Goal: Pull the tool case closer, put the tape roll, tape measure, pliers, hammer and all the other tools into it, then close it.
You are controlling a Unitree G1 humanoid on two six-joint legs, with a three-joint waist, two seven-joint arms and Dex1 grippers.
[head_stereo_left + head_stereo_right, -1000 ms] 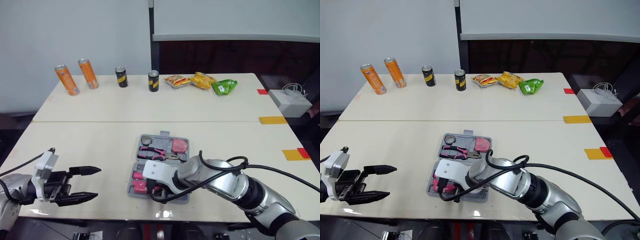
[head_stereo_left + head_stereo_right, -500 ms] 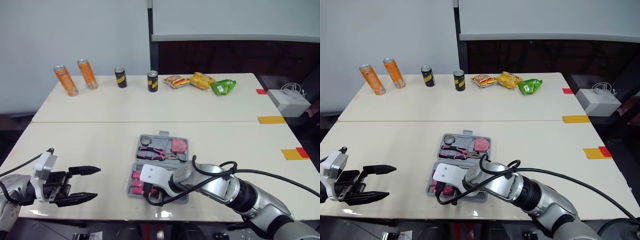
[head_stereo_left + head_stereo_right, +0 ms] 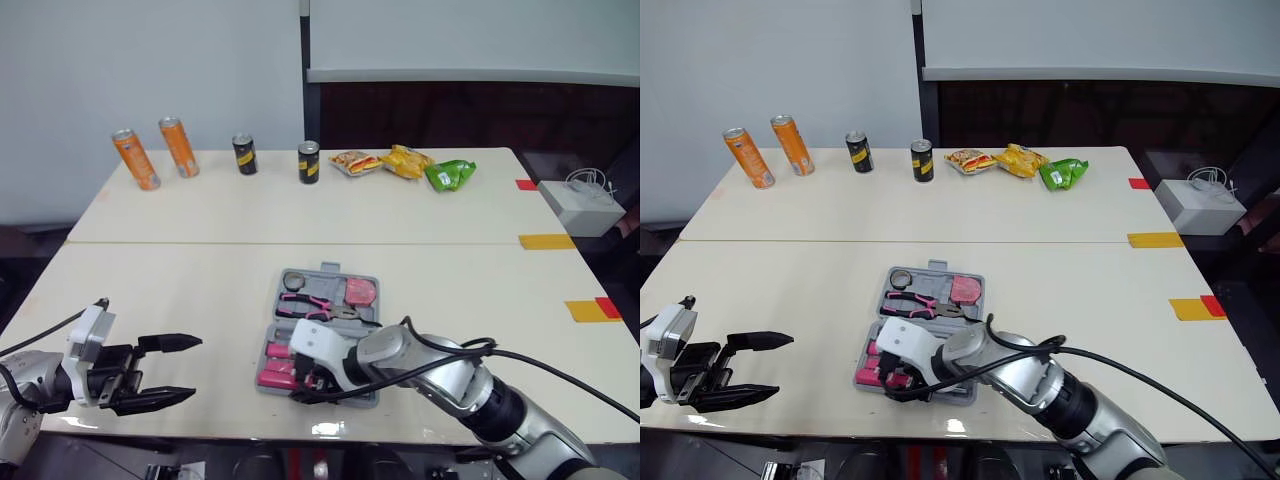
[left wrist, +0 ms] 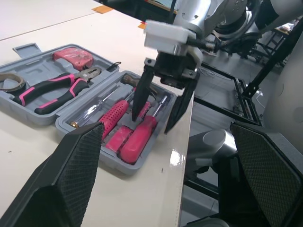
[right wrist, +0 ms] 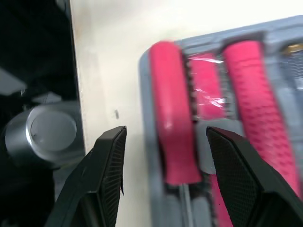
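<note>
Right gripper (image 4: 152, 123) has edged right over the open case (image 3: 326, 270), lower centre, jaws half open, empty; left gripper (image 3: 195, 366) lower left, jaws wide. We reckon the tools (image 4: 113, 118) are in, closing remains.

The table (image 3: 180, 285) carries the open tool case (image 3: 326, 272), 4 cans (image 3: 134, 159) and 3 snack packets (image 3: 405, 160).

Far edge of the table (image 3: 200, 215) has two orange cans (image 3: 134, 160) near the left corner, two black cans (image 3: 244, 155) mid-edge, then three snack bags (image 3: 405, 160). White box (image 3: 580, 205) sits off the right edge.
</note>
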